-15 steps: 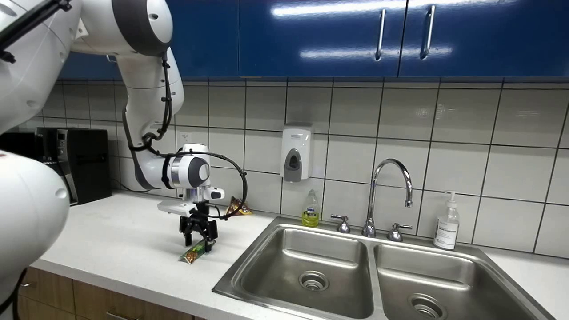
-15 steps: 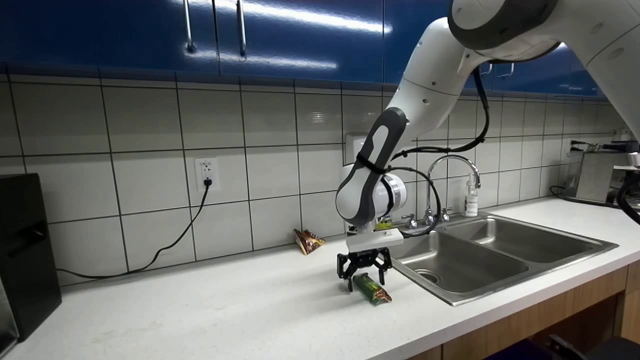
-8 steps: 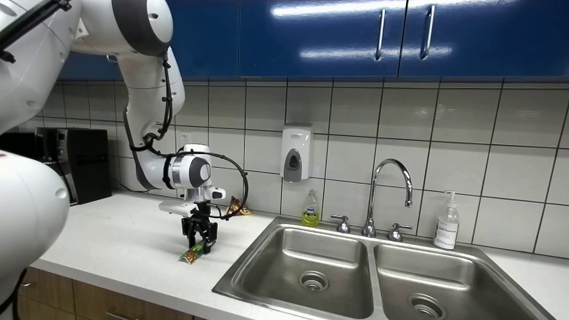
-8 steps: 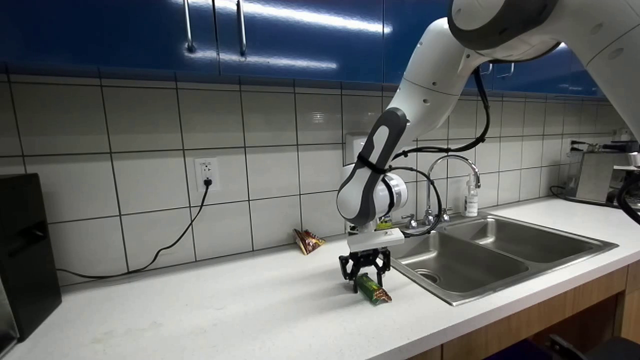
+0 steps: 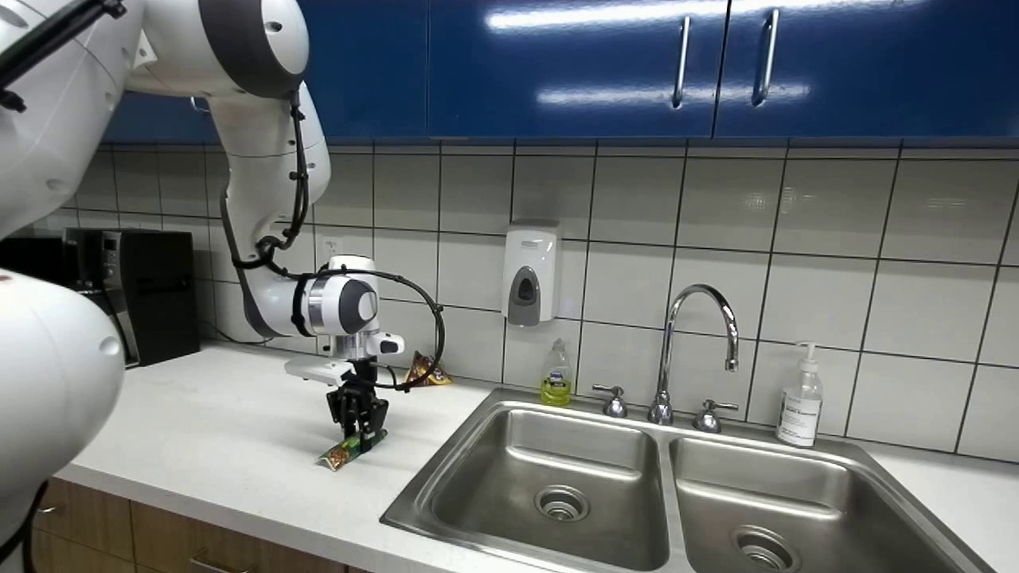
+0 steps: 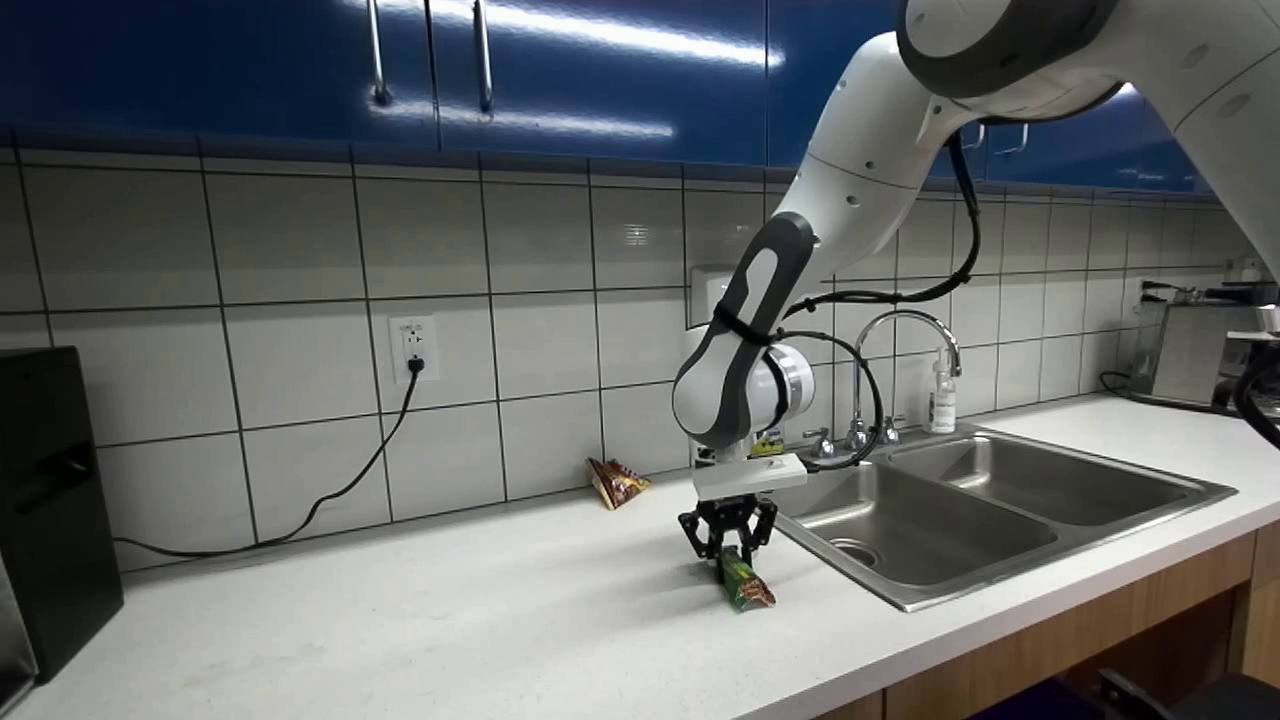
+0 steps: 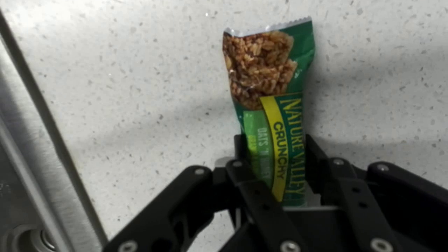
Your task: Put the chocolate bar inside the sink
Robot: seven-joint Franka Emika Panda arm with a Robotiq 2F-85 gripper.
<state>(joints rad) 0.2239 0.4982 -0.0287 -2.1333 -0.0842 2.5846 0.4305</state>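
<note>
The granola bar [image 7: 269,70], in a green and yellow wrapper with a granola picture, lies on or just above the white counter; contact underneath cannot be made out. My gripper [image 7: 274,152] is shut on it, one black finger against each long side, about mid-length. One end sticks out past the fingers; the other is partly hidden beneath the gripper. Both exterior views show the bar [image 5: 336,457] [image 6: 747,588] under the gripper [image 5: 360,442] [image 6: 733,562], pointing down. The sink [image 5: 509,525] is steel; its left basin lies right of the gripper in an exterior view, its edge [image 7: 52,140] left in the wrist view.
A reddish-brown packet [image 6: 616,483] leans near the tiled wall behind the gripper. Along the sink's back edge stand a yellow soap bottle [image 5: 556,378], the gooseneck faucet [image 5: 667,350] and a pump bottle [image 5: 800,402]. A black appliance [image 5: 155,294] is at the counter's far end.
The fingers have come together from wide apart onto the bar's sides. The bar has turned slightly and shifted a little between them. The arm has barely moved.
</note>
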